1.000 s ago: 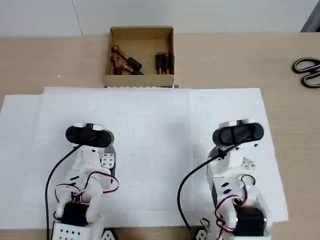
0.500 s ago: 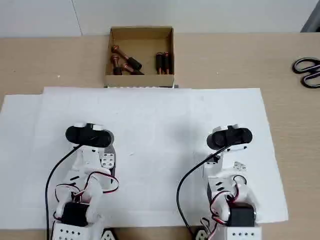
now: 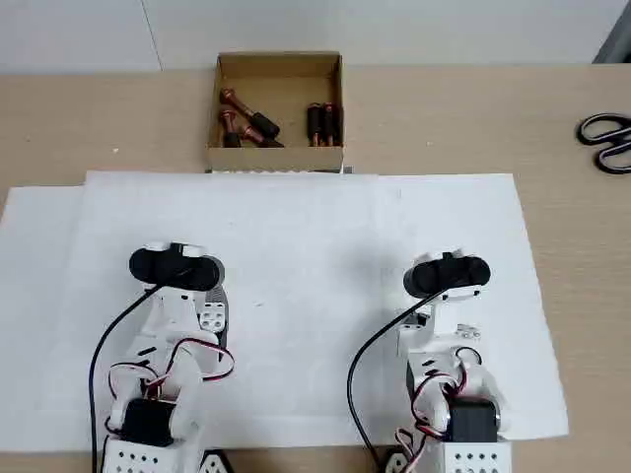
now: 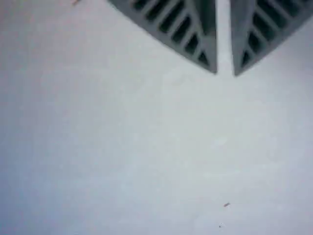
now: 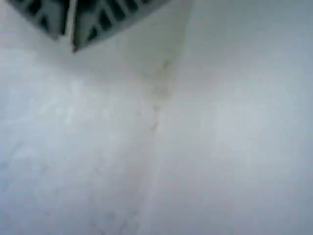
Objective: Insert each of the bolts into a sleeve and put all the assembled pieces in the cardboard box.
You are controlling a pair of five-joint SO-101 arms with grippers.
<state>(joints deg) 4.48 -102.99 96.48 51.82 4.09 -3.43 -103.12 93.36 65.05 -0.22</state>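
Assembled pieces [image 3: 252,124] lie inside the cardboard box [image 3: 276,159]. Well apart from the box, over the white paper [image 3: 306,256], we find the left gripper [image 4: 224,72] with jaws all but together and the right gripper [image 5: 73,47] with jaws pressed together, each empty.

No legible text, label, number or sign found. Checked: cardboard box [image 3: 279,158] walls plain; white paper sheet [image 3: 296,246] unmarked; bench [image 3: 444,118] bare wood grain, nothing printed.
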